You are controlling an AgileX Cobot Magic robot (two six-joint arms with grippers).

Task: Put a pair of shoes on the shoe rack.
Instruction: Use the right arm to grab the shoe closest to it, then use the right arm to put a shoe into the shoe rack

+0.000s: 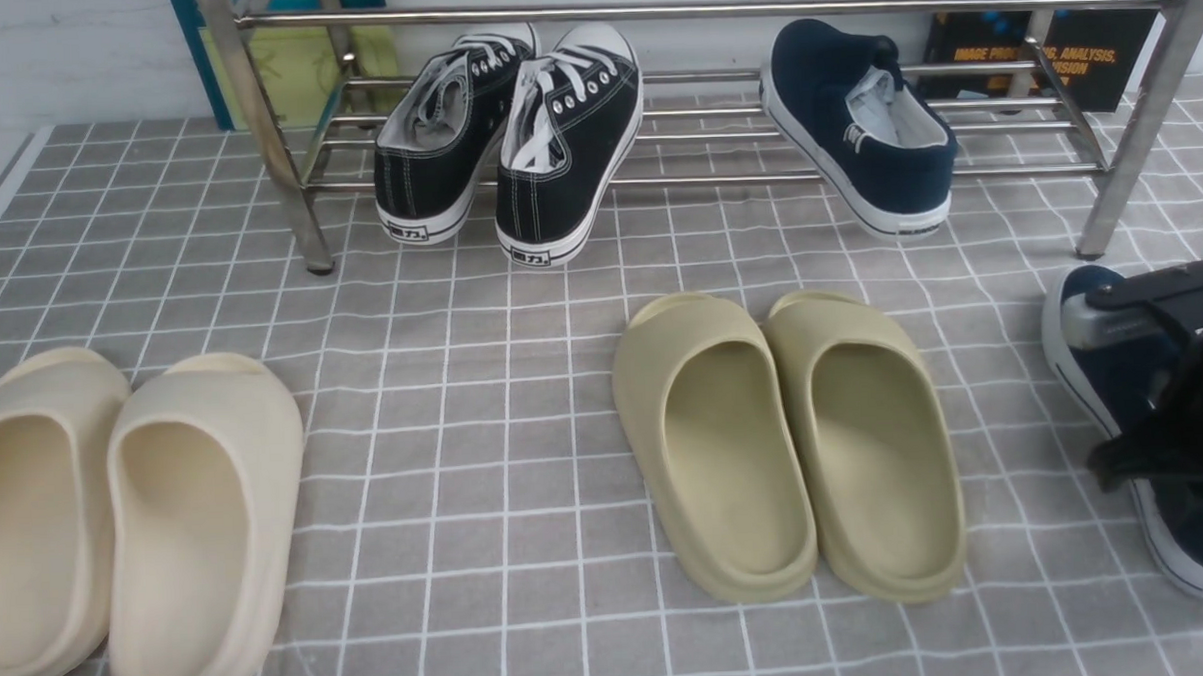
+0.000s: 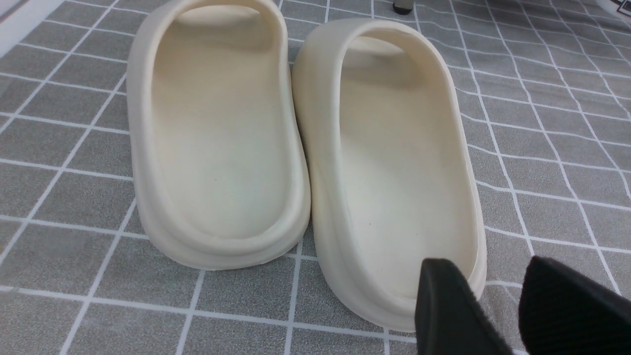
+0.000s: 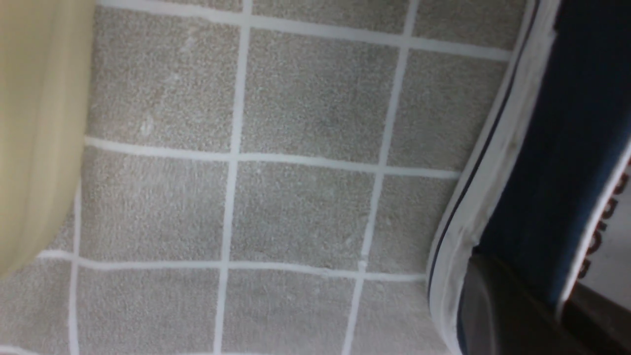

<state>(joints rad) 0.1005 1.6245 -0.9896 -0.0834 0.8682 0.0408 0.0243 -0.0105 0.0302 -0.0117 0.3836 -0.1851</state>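
One navy slip-on shoe (image 1: pixel 859 129) rests on the silver shoe rack (image 1: pixel 710 12), on its right half, heel toward me. The other navy shoe (image 1: pixel 1103 361) lies on the mat at the far right. My right gripper (image 1: pixel 1189 398) is down over it. In the right wrist view the navy shoe (image 3: pixel 552 148) has its side wall pinched between the right gripper (image 3: pixel 532 281) fingers, one outside and one against the lining. My left gripper (image 2: pixel 488 261) is open and empty, hovering by the heel of a cream slipper (image 2: pixel 394 162).
Black lace-up sneakers (image 1: pixel 514 131) sit on the rack's left half. Cream slippers (image 1: pixel 127 515) lie front left and olive slippers (image 1: pixel 785 442) lie in the middle of the grey checked mat (image 1: pixel 463 383). Rack legs (image 1: pixel 1130 149) stand at both ends.
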